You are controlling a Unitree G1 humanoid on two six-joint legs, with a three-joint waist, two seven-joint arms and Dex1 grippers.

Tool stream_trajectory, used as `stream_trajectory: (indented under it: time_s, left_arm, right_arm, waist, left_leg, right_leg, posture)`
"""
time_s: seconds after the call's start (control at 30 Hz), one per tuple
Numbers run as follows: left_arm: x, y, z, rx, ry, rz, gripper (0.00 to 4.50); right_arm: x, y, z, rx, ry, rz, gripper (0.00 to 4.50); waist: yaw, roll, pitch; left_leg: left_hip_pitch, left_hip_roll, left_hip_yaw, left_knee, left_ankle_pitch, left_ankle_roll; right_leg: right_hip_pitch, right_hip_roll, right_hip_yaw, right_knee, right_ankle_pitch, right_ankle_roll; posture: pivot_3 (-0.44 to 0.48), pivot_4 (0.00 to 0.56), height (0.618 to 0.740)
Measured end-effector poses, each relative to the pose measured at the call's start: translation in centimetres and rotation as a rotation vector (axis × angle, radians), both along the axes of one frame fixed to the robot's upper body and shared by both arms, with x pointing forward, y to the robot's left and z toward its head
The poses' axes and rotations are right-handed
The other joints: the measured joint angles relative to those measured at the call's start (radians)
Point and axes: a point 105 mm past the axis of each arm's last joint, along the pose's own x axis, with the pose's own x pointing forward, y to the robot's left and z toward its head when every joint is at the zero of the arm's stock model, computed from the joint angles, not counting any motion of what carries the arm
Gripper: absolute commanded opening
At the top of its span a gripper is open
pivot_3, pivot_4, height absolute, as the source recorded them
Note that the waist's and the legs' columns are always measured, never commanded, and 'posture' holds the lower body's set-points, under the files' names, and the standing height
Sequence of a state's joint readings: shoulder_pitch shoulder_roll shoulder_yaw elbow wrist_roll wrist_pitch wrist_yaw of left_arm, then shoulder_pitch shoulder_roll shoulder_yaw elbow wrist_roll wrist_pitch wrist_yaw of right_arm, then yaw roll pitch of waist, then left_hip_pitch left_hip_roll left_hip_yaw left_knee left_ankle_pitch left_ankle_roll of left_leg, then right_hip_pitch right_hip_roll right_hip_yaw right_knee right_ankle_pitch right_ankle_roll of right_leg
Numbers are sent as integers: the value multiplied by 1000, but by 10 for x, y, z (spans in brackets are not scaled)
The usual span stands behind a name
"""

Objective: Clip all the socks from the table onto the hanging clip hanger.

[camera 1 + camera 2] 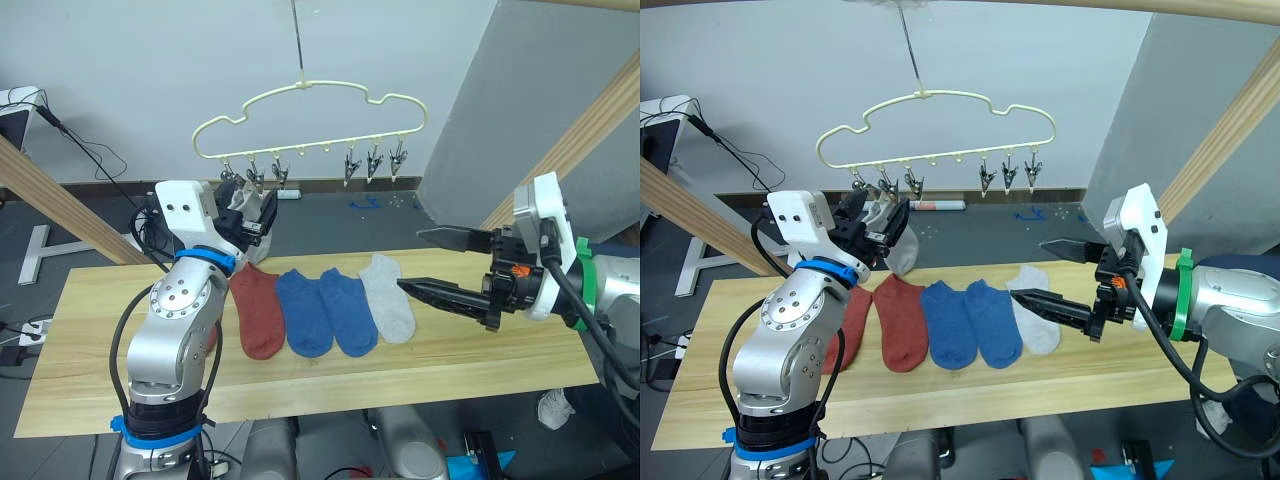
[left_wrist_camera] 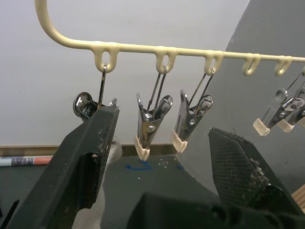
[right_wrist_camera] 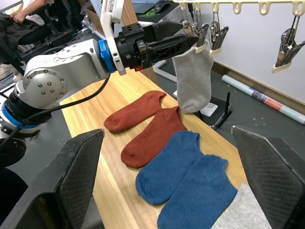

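Six socks are in our sight: five lie in a row on the table (image 1: 440, 372) and one hangs from the clip hanger (image 1: 936, 128) above its far edge. From left to right we see a rust-red sock (image 3: 134, 111) partly behind our left arm, a second rust-red sock (image 1: 900, 322), a blue sock (image 1: 945, 325), a second blue sock (image 1: 993, 322) and a light grey sock (image 1: 1038, 318), all lying close side by side, neighbours touching or nearly so. The hanging grey sock (image 3: 192, 81) dangles from a metal clip (image 3: 202, 38) at the left end of the cream hanger, toe down, its lower end above the far table edge. Our left gripper (image 1: 872, 222) is raised to that clip, its black fingers (image 2: 81, 167) spread apart on either side of the clips, the left finger beside the white fabric of the hung sock; whether it touches the fabric we cannot tell. Our right gripper (image 1: 432, 263) hovers high above the right part of the table, fingers (image 1: 445, 295) wide apart and holding nothing. More empty clips (image 1: 373, 162) hang along the right half of the hanger.
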State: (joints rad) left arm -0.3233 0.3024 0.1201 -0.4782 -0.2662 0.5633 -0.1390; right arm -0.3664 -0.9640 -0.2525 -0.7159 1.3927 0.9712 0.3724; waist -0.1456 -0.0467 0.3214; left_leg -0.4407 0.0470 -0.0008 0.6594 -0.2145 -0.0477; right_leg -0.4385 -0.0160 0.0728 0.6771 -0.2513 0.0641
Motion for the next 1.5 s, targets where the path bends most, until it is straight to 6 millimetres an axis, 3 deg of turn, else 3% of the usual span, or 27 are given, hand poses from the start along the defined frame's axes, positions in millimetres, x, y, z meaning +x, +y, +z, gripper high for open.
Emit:
stream_trajectory:
  time_s: [0.33,1.0,1.5]
  left_arm:
    - [10,-7,-2,-14,13,-1,3312]
    - [22,-1,-2,-20,-4,69,3312]
    - [36,-16,13,-57,-49,60,3312]
  right_arm:
    - [0,0,0,0,0,-6,4500]
    - [1,0,0,-3,-3,-21,4500]
    - [2,-1,-2,2,7,-40,4500]
  waist:
    - [-1,0,1]
    - [1,0,1]
    - [-3,0,1]
  left_leg:
    - [-1,0,0,-1,0,0]
    - [-2,0,1,-14,0,0]
    - [-4,-1,0,-14,0,0]
  right_leg:
    - [0,0,0,-2,0,0]
    - [-1,0,-1,-14,1,0]
    - [-1,-1,-1,-15,1,-1]
  posture:
    - [-329,348,740]
    - [-347,350,740]
    - [-362,353,740]
